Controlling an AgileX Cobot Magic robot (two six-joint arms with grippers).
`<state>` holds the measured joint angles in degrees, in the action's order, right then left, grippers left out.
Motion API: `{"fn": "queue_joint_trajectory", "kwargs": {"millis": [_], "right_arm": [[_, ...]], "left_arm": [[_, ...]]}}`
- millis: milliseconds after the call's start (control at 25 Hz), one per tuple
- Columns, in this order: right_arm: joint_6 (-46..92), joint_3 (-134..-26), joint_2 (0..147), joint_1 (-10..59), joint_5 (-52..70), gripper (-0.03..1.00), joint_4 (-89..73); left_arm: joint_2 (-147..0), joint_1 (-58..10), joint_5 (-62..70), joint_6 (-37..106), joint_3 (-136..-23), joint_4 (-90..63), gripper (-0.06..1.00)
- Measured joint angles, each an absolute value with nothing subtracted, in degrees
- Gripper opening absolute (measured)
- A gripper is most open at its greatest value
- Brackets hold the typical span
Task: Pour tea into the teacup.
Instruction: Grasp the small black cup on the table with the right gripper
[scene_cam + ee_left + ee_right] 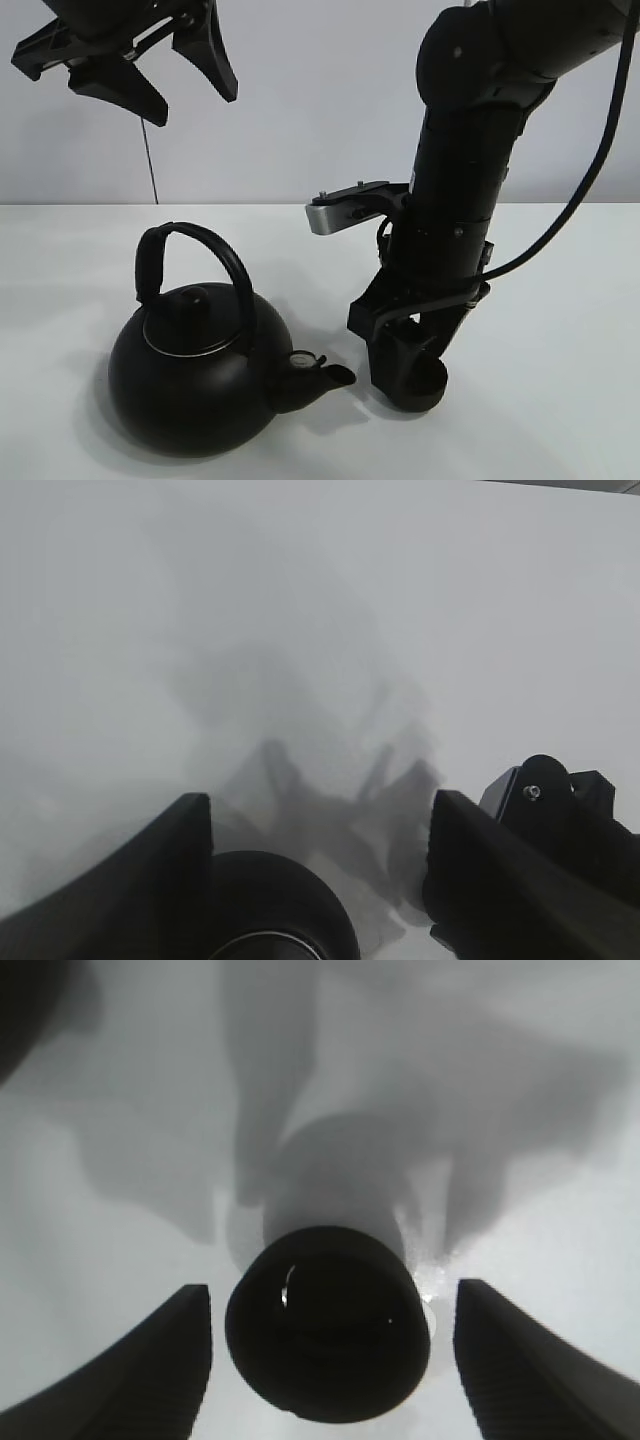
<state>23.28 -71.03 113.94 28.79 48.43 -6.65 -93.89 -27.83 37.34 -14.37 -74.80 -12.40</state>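
Note:
The teacup (428,386), small, round and matte black, stands on the white table just right of the kettle's spout (322,376). My right gripper (412,375) is lowered around it and open. In the right wrist view the teacup (328,1340) sits between the two fingers (150,1380) with a narrow gap on each side. The big black kettle (195,385) stands at front left, handle upright, spout pointing at the cup. My left gripper (190,105) is open and empty, high above the kettle. The left wrist view shows the left gripper (320,798) above the kettle's top (270,910).
The white table (560,300) stretches back to a pale wall. The right arm's silver camera bracket (345,212) juts out to the left above the kettle's spout. Part of the right arm (560,810) shows in the left wrist view.

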Motion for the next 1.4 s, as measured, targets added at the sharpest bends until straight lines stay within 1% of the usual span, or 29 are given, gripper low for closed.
{"fn": "queue_joint_trajectory", "kwargs": {"millis": [480,760,920,1400], "right_arm": [[23.22,-71.03,114.17,28.79,48.41,0.47,-8.12],[22.51,-71.03,116.68,28.79,48.16,0.47,-8.42],[22.51,-71.03,116.68,28.79,48.07,0.40,-8.48],[22.75,-71.09,115.80,28.79,47.86,0.40,-9.00]], "left_arm": [[-93.89,-27.83,37.34,-14.37,-74.80,-12.40,0.46],[-93.89,-27.83,37.34,-14.37,-74.80,-12.40,0.46],[-93.89,-27.83,37.34,-14.37,-74.80,-12.40,0.46],[-93.89,-27.83,37.34,-14.37,-74.80,-12.40,0.46]]}}
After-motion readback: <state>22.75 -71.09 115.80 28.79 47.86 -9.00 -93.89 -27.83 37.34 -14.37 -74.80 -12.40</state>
